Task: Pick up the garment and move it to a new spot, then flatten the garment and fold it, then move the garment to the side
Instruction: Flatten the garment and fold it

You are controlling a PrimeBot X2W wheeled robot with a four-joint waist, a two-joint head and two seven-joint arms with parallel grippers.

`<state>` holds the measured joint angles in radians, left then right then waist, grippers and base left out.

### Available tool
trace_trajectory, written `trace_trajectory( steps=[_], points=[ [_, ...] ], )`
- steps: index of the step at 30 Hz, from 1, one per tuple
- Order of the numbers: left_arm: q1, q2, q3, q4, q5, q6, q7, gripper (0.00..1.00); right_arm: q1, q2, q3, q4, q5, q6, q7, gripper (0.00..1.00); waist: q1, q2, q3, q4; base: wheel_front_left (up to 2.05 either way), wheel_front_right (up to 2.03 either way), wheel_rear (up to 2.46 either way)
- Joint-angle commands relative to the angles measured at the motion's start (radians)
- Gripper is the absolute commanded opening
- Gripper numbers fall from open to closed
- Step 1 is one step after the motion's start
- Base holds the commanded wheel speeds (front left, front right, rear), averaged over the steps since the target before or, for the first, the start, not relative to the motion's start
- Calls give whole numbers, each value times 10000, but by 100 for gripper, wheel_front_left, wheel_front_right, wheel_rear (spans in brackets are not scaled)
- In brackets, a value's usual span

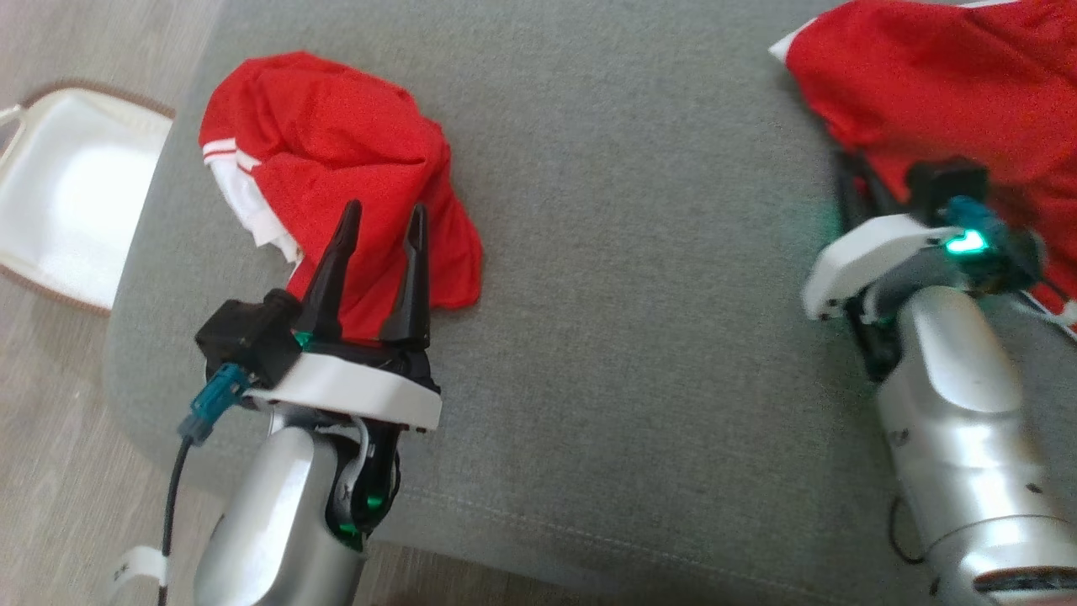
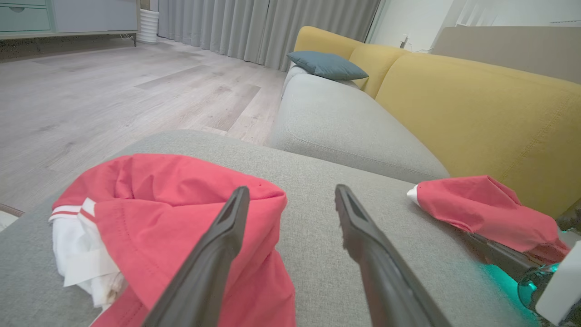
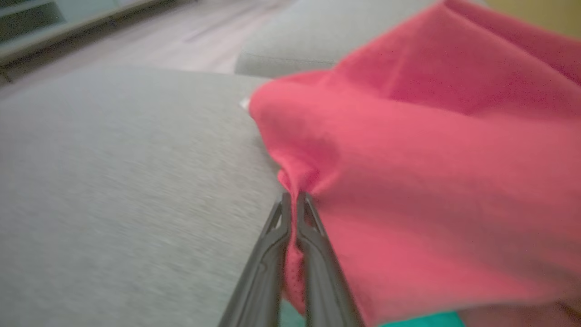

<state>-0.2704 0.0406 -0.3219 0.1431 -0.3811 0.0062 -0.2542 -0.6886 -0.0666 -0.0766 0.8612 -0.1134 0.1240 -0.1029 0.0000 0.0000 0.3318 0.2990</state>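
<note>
Garments here number two, both red and crumpled, well apart on one grey seat cushion (image 1: 631,252). In the head view the striped-trim garment (image 1: 336,160), with white cloth and red stripes at its edge, lies at 10 o'clock. The second garment (image 1: 925,93), showing a small white tip, lies at 2 o'clock by the cushion's far corner.

Two grippers are at work, each with two dark fingers. The sofa has a second grey seat (image 2: 340,118) beyond the first, yellow backrests (image 2: 476,104) and one blue pillow (image 2: 327,66). Pale wood floor (image 2: 113,91) runs to grey curtains (image 2: 254,27) and a pale cabinet (image 2: 68,16). A white brown-edged container (image 1: 76,194) sits on the floor at 9 o'clock in the head view; its kind is unclear.

The left gripper (image 1: 386,210) has its fingers spread and empty, pointing to 12 o'clock over the near edge of the striped-trim garment. In its wrist view one finger crosses the red cloth and the other crosses bare cushion; whether either touches, I cannot tell.

The right gripper (image 3: 294,197) has its fingers clenched on a fold of the second garment (image 3: 431,159), the cloth bunched at the tips and spreading toward 3 o'clock in that wrist view.
</note>
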Motion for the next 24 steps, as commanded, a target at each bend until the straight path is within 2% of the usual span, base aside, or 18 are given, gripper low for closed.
trace_trajectory(
  steps=[1, 8, 13, 16, 18, 24],
  points=[
    [-164, 98, 363, -228, 46, 36, -76, 100, -189, 164, 824, -298, 626, 67, -399, 0, 0, 0, -255, -211, 0, 0, 0],
    [238, 97, 540, -28, 236, -4, -76, 100, 131, 164, 4030, -1909, 3998, 67, -1189, 0, 0, 0, -1138, -862, 0, 0, 0],
    [481, 97, 731, -36, 384, -3, -76, 100, 292, 164, 4871, -3300, 5629, 67, -1351, 0, 0, 0, -1603, -1213, 0, 0, 0],
    [614, 97, 805, -85, 429, -6, -76, 100, 310, 164, 4411, -3671, 5951, 67, -1398, 0, 0, 0, -1731, -1367, 0, 0, 0],
    [689, 97, 810, -121, 445, -18, -76, 100, 311, 164, 3811, -3670, 5691, 67, -1359, 0, 0, 0, -1755, -1449, 0, 0, 0],
    [745, 97, 765, -209, 465, -31, -76, 100, 430, 164, 678, -3206, 3715, 67, -882, 0, 0, 0, -1639, -1541, 0, 0, 0]
  ],
)
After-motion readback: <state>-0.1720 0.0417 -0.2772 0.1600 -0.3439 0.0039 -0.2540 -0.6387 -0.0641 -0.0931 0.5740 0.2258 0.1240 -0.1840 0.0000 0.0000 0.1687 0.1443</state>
